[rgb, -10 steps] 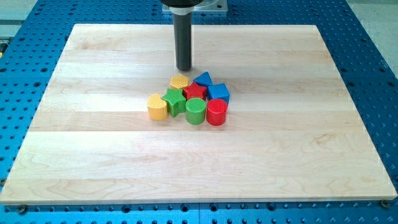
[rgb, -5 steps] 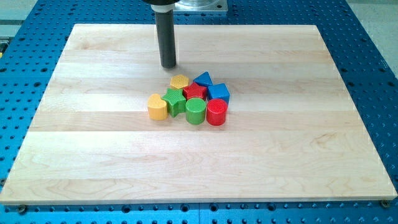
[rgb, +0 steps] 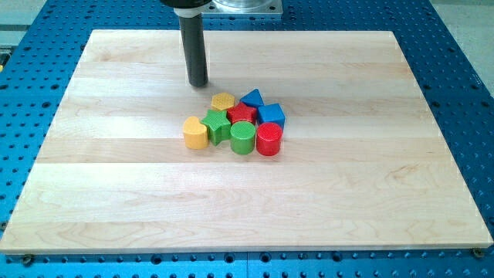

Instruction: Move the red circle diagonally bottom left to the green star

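The red circle (rgb: 268, 140) stands at the lower right of a tight cluster of blocks near the board's middle. The green star (rgb: 217, 125) sits in the cluster's left part, with a green circle (rgb: 242, 137) between it and the red circle. My tip (rgb: 198, 83) is on the board above and left of the cluster, apart from all blocks, nearest the yellow hexagon (rgb: 224, 102).
The cluster also holds a yellow block (rgb: 195, 133) at its left, a red star (rgb: 241, 113) in its middle, a blue triangle (rgb: 252, 98) and a blue block (rgb: 271, 116) at its upper right. The wooden board (rgb: 116, 193) lies on a blue perforated table.
My tip has moved left, away from the yellow hexagon. No block has moved.
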